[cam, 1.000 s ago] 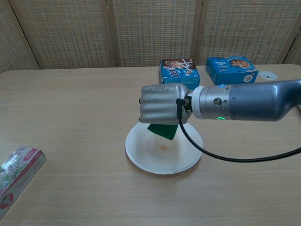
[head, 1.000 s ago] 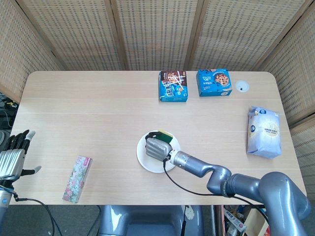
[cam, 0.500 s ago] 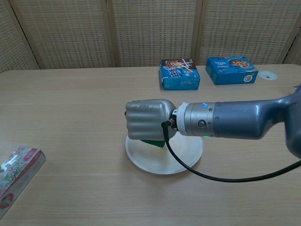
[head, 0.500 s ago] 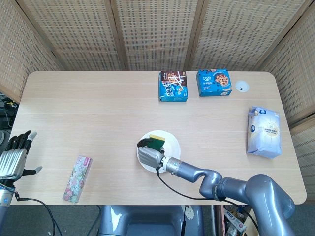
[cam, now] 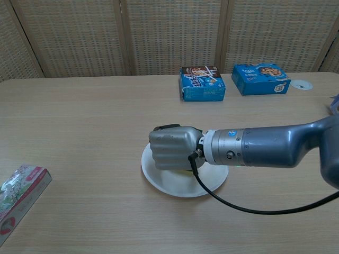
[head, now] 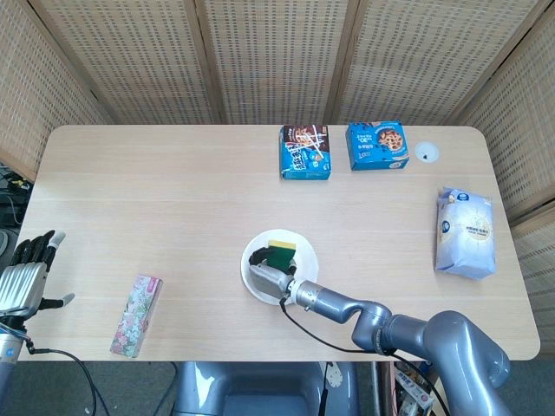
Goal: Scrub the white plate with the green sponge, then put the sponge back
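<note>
— Left to right?
— My left hand (head: 22, 282) idles open off the table's left edge. My right hand (head: 269, 279) grips the green sponge (head: 280, 254) on the white plate (head: 303, 251) (near front edge), sponge lying farward.

Matt pale wood table (head: 173, 199) — glossy white plate (head: 303, 249), brushed-metal right hand (cam: 174, 148).

The plate (head: 303, 253) is white, and the sponge (head: 280, 255) on it is dark green with a yellow edge, under the silver-grey right hand (head: 268, 279). Two boxes (head: 305, 152) (head: 376, 145) are bright blue with cookie pictures, the bag (head: 466, 232) pale blue and white, the carton (head: 137, 315) pink floral, the table (head: 173, 199) light wood
</note>
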